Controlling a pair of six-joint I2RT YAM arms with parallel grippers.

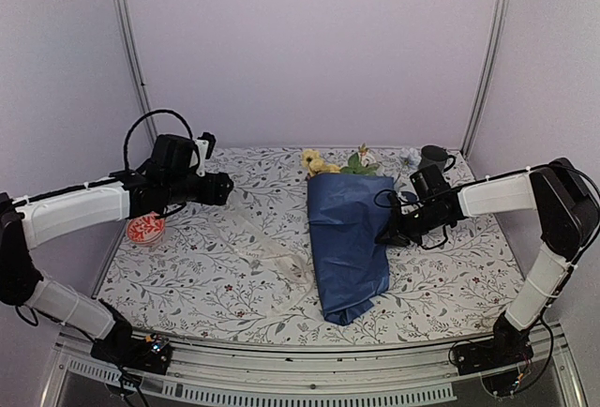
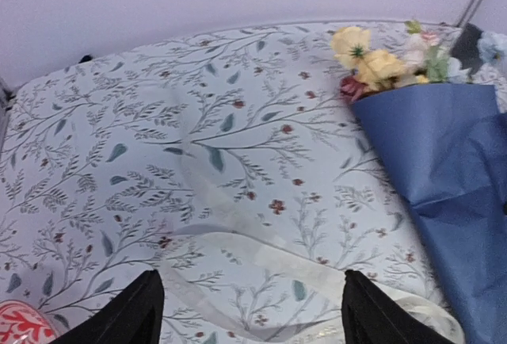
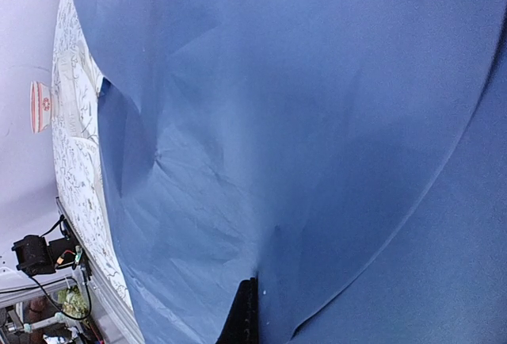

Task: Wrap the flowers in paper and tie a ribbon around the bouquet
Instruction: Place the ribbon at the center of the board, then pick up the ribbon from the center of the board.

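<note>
The bouquet lies mid-table, its flowers [image 1: 323, 161] with yellow and pale blooms poking out the far end of the dark blue paper [image 1: 347, 248]. My right gripper [image 1: 387, 234] sits at the paper's right edge, shut on a fold of it. In the right wrist view the paper [image 3: 301, 122] fills the frame, creased at the dark fingertips [image 3: 247, 312]. My left gripper [image 1: 225, 188] hovers left of the bouquet, open and holding nothing. In the left wrist view its fingers [image 2: 131, 316] stand wide apart above the cream ribbon [image 2: 277, 258], which lies loose on the cloth. The flowers [image 2: 372, 63] and paper [image 2: 444, 146] are to the right.
A floral-print tablecloth [image 1: 216, 276] covers the table. A small red-patterned dish [image 1: 145, 230] sits at the left edge, under my left arm. A dark object [image 1: 433, 156] stands at the back right corner. Walls and metal posts close in the back and sides.
</note>
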